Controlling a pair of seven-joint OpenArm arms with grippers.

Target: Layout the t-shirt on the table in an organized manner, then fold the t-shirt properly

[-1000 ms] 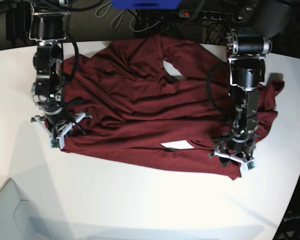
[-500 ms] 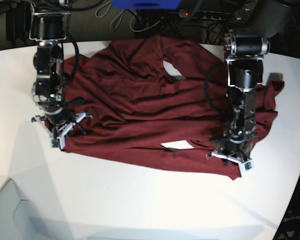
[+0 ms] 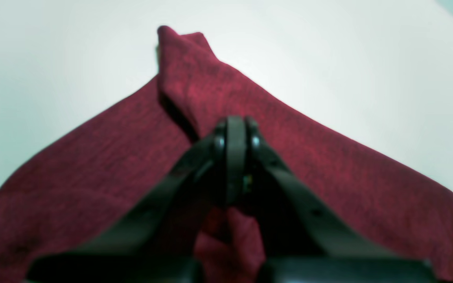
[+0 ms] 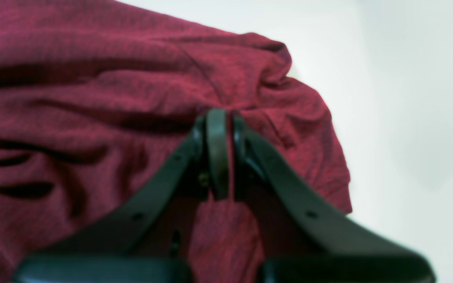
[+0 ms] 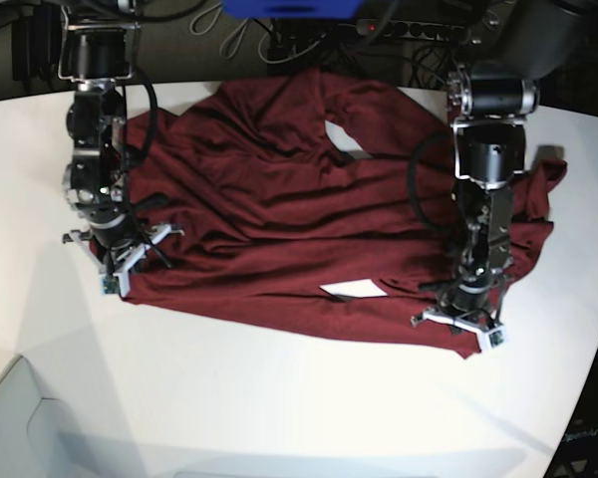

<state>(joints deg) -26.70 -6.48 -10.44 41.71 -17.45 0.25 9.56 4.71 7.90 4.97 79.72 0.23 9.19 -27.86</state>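
Base view: the t-shirt (image 5: 309,229) lies lengthwise across the desk (image 5: 279,408); left pincer (image 5: 458,321) is shut and empty at one lower corner, and right pincer (image 5: 120,261) pinches the opposite one.

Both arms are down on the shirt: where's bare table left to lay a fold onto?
Bare table runs along the near side, below the t-shirt hem, between the right gripper and left gripper. Narrow strips border both sides. The far edge is crowded with cloth and arm bases.

Behind the far edge: dark floor showing, loose cables (image 5: 241,38) trailing, a power strip (image 5: 419,30) lying with a red light glowing, a blue object (image 5: 291,8) sitting at top centre. Even overhead light falling.
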